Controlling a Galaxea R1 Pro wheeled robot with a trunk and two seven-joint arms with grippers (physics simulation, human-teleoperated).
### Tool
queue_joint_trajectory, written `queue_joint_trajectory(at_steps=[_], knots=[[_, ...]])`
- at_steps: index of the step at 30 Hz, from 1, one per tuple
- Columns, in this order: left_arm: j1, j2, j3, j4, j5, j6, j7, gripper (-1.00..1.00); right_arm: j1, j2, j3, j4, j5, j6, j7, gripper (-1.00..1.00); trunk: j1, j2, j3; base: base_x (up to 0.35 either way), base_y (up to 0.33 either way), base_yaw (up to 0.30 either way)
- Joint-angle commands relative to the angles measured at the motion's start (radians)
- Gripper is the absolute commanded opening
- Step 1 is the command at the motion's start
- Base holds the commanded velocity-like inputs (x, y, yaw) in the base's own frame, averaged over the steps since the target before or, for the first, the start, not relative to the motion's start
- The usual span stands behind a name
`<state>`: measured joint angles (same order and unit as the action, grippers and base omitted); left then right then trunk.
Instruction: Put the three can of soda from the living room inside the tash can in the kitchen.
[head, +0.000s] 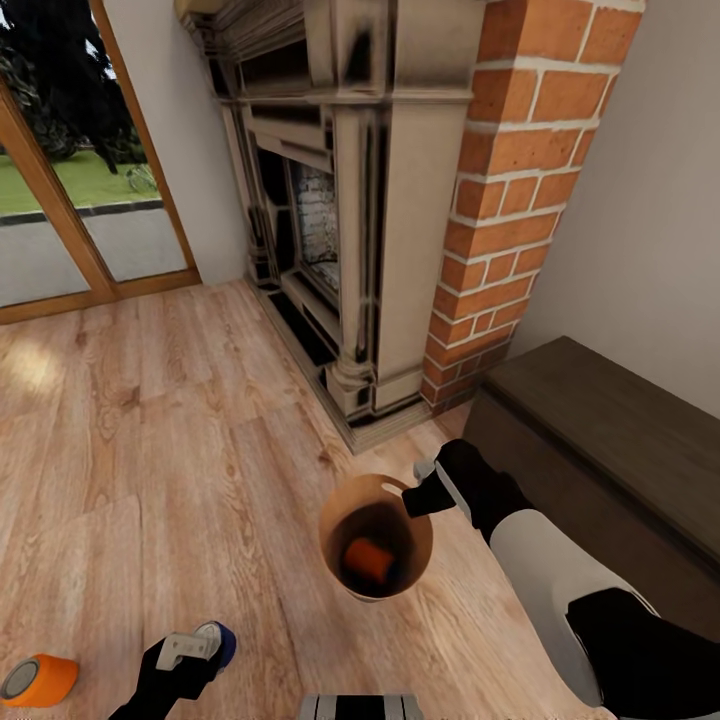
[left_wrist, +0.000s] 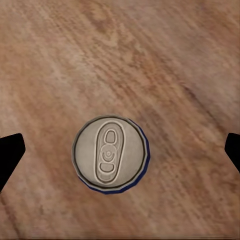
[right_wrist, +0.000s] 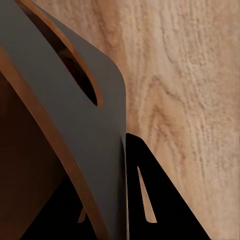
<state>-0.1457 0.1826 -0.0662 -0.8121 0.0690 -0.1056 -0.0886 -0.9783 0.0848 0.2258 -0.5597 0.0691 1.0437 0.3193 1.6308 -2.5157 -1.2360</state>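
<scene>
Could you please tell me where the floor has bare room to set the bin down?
Bare boards run from the glass doors to the fireplace. It is crowded near the blue can, orange can and left gripper.

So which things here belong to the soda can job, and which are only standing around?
Job: blue can, orange can on floor, orange can in bin, bin, left end effector, right end effector.
Not job: fireplace, dark cabinet, glass doors.
</scene>
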Motion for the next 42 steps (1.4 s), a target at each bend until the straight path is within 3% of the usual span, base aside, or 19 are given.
queue_joint_trajectory(at_steps=[1,4,12,24,42], knots=[[0.0,0.0,0.0,-0.001,0.0,0.0,0.0,1.0,0.0,0.0,-0.002,0.0,-0.031,0.003,0.005,-1.0,0.0,0.0,-0.004,0.0,0.0,0.0],[0.0,0.0,0.0,-0.003,0.0,0.0,0.0,1.0,0.0,-0.001,-0.002,0.0,-0.031,0.003,0.004,-1.0,0.002,-0.001,-0.015,0.0,0.0,0.0],[0.0,0.0,0.0,-0.008,0.0,0.0,0.001,1.0,-0.001,0.001,-0.002,-0.003,-0.031,0.003,0.005,-1.0,0.002,-0.001,-0.015,0.0,0.0,0.0],[0.0,0.001,-0.001,-0.011,0.0,0.0,-0.002,1.0,-0.001,0.0,-0.003,-0.003,-0.031,0.003,0.005,-1.0,0.007,-0.004,-0.062,0.0,0.0,0.0],[0.001,0.003,-0.002,-0.023,0.0,-0.002,-0.001,1.0,0.0,0.0,-0.002,-0.002,-0.03,0.003,0.004,-1.0,0.007,-0.004,-0.062,0.092,0.0,0.0]])
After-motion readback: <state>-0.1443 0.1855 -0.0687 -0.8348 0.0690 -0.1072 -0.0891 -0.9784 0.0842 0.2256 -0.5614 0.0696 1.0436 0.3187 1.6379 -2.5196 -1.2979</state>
